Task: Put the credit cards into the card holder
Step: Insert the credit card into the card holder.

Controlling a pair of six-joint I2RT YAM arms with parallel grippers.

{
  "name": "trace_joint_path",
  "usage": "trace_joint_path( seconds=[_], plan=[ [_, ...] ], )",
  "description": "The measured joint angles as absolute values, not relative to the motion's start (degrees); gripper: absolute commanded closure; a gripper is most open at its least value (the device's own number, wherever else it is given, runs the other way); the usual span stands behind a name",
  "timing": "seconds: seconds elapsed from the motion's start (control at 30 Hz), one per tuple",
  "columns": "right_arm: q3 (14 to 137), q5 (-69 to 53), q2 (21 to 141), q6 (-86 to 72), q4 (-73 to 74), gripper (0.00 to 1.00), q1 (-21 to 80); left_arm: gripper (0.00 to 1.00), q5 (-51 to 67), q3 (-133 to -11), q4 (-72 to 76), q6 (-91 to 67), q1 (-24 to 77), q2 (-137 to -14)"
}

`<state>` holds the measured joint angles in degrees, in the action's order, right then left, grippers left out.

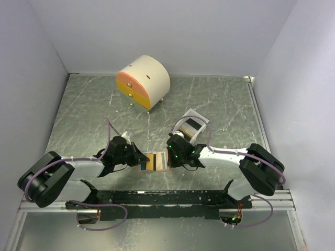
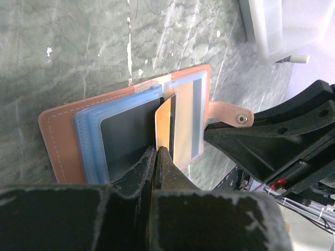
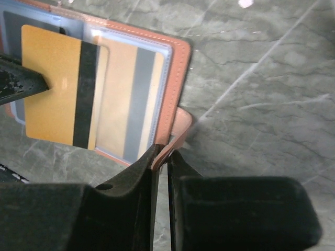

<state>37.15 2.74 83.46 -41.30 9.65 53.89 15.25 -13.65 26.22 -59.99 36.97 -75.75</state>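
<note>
Lying open on the marbled table [image 1: 225, 104], the card holder [image 1: 154, 162] sits near the 6 o'clock edge, between the two pincers. The left gripper [image 2: 158, 151] comes in from 9 o'clock with its fingers pressed together on the edge of a gold card [image 2: 180, 123]. That card has a black stripe and stands over the holder's clear sleeves, at the fold. A black card [image 2: 131, 136] is in the sleeve at the card's 9 o'clock, and a second gold card [image 3: 131, 104] is in the sleeve at its 3 o'clock. The right gripper [image 3: 163, 157] is clamped on the holder's 3 o'clock edge, by the snap tab [image 2: 233, 116]. A white tray [image 1: 201, 116] with more cards lies at the holder's 1 o'clock. A round cream cabinet [image 1: 149, 78] with orange drawers stands at its 12 o'clock, well apart.
</note>
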Motion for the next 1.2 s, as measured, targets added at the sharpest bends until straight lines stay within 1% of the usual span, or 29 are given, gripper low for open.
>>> trace_joint_path(
  seconds=[0.7, 1.2],
  plan=[
    [37.0, 2.1, 84.1, -42.2, 8.1, 0.89, 54.9, 0.93, 12.9, -14.6, 25.1, -58.9, 37.2, -75.0],
    [36.9, 2.4, 84.1, -42.6, 8.0, 0.91, 55.1, 0.93, 12.3, -12.2, 31.6, -60.5, 38.9, -76.9]
  ],
)
